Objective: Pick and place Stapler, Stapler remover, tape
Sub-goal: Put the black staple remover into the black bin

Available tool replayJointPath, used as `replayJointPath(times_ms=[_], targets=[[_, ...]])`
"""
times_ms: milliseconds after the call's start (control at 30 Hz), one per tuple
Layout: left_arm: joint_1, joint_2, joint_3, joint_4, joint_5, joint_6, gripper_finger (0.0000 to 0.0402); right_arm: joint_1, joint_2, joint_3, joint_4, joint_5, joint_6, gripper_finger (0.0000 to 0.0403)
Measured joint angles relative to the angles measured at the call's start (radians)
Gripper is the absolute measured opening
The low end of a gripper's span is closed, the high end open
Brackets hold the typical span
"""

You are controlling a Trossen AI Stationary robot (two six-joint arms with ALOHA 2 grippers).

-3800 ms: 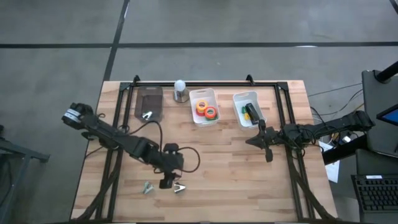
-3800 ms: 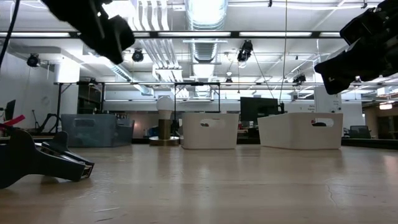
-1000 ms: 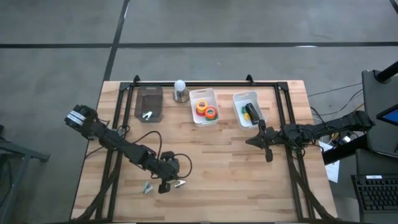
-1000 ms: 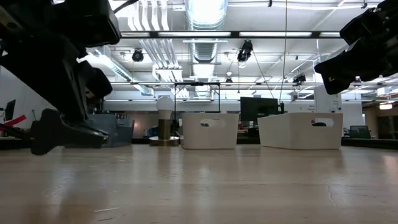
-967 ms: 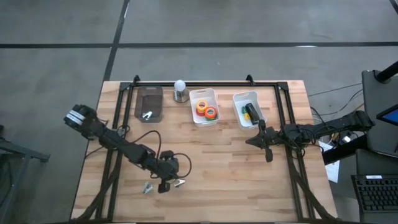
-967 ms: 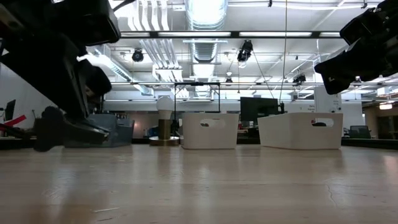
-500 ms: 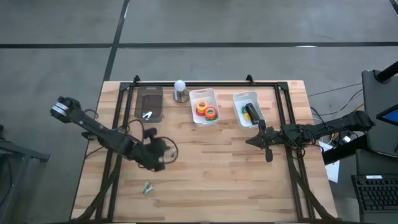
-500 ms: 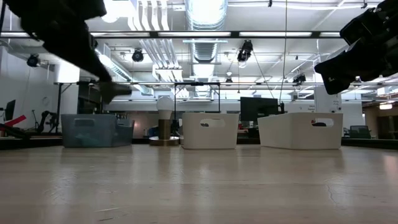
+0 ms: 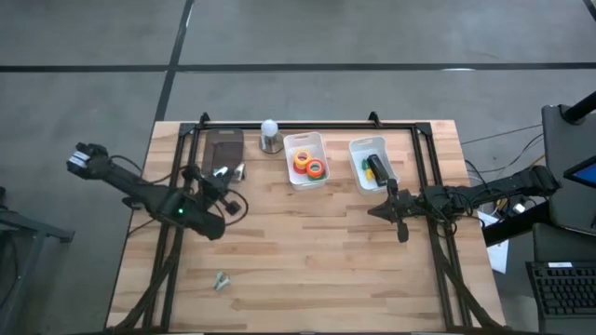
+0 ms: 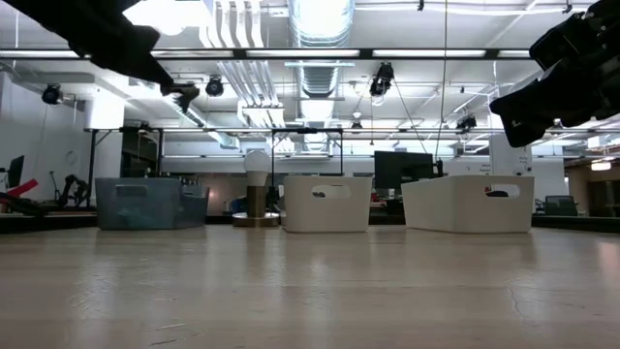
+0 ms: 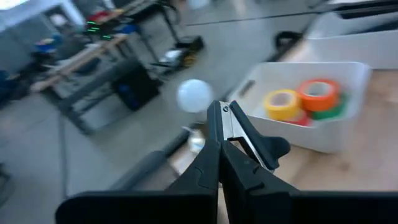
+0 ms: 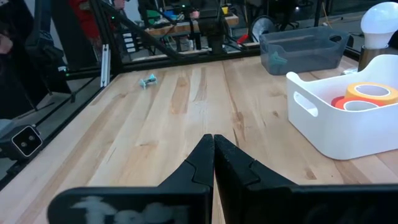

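- The staple remover (image 11: 251,137) is clamped in the left tool (image 9: 230,175), which is closed narrow on it. You see the grip clearly only in the left wrist view. From above, it is a small pale piece at the near end of the dark tray (image 9: 223,149).
- The tape rolls (image 9: 308,164) lie in the white bin (image 9: 304,140) just beside that tray. The wrist view separates yellow (image 11: 281,102), orange (image 11: 318,91), green (image 11: 334,108) and red (image 11: 302,117).
- The stapler (image 9: 375,167) lies in the second white bin (image 9: 367,146), further to the right.
- A second staple remover (image 9: 221,280) lies alone near the front edge of the counter (image 9: 317,251). The right wrist view also shows it, but the low view does not.
- The right tool (image 9: 401,221) hangs beside the stapler bin with its fingers pressed together, holding nothing.
- One second ago the left tool was low at the front of the counter, beside that second remover. Now it is high and at the tray. Of the two pieces that lay at the front before, one remains.
- The middle of the counter is bare wood between both arms. The bins, the tray and a light bulb (image 9: 269,127) stand close together along the back rail.
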Motion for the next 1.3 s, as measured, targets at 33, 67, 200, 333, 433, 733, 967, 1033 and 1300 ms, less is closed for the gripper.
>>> replayJointPath(times_ms=[33, 67, 200, 333, 433, 733, 967, 1033, 1300], targets=[[0.015, -0.004, -0.002, -0.016, -0.016, -0.012, 0.0005, 0.0, 0.0, 0.0, 0.0, 0.0, 0.0, 0.0009], [0.031, -0.008, -0.005, -0.03, -0.03, -0.026, 0.0006, 0.0, 0.0, 0.0, 0.0, 0.0, 0.0, 0.0009], [0.124, -0.019, -0.026, -0.08, -0.024, -0.074, 0.0007, 0.0, 0.0, 0.0, 0.0, 0.0, 0.0, 0.0008], [0.248, -0.019, -0.059, -0.091, 0.028, -0.104, 0.0006, 0.0, 0.0, 0.0, 0.0, 0.0, 0.0, 0.0008], [0.359, -0.019, -0.091, -0.092, 0.083, -0.144, 0.0009, 0.0, 0.0, 0.0, 0.0, 0.0, 0.0, 0.0008], [0.63, -0.019, -0.185, -0.028, 0.292, -0.137, 0.0013, 0.0, 0.0, 0.0, 0.0, 0.0, 0.0, 0.0008], [0.704, -0.019, -0.246, 0.176, 0.398, 0.029, 0.0015, 0.0, 0.0, 0.0, 0.0, 0.0, 0.0, 0.0008], [0.72, -0.019, -0.255, 0.209, 0.433, 0.055, 0.0012, 0.0, 0.0, 0.0, 0.0, 0.0, 0.0, 0.0008], [0.752, -0.019, -0.259, 0.23, 0.462, 0.062, 0.0024, 0.0, 0.0, 0.0, 0.0, 0.0, 0.0, 0.0008]])
